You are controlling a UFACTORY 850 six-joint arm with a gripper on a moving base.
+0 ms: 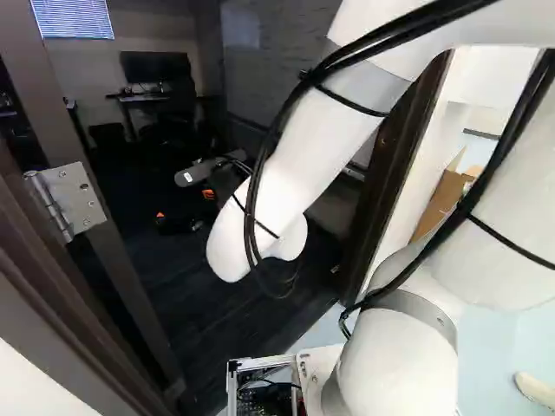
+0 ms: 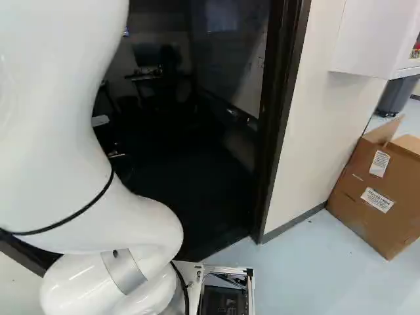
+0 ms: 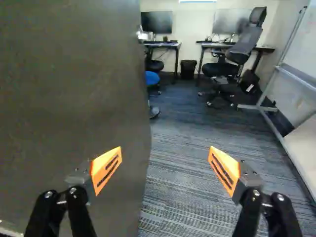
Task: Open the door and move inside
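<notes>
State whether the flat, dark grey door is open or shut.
Open: past the door, the wrist view shows striped grey carpet and a black office chair.

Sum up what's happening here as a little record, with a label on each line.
Door: open
Door frame: dark, with a metal hinge
Arm: reaching through the doorway
End effector: open, holding nothing
Base: appears to be outside the room
Room ahead: office chair, monitors, black wastebasket
Outside, by the wall: cardboard box
</notes>
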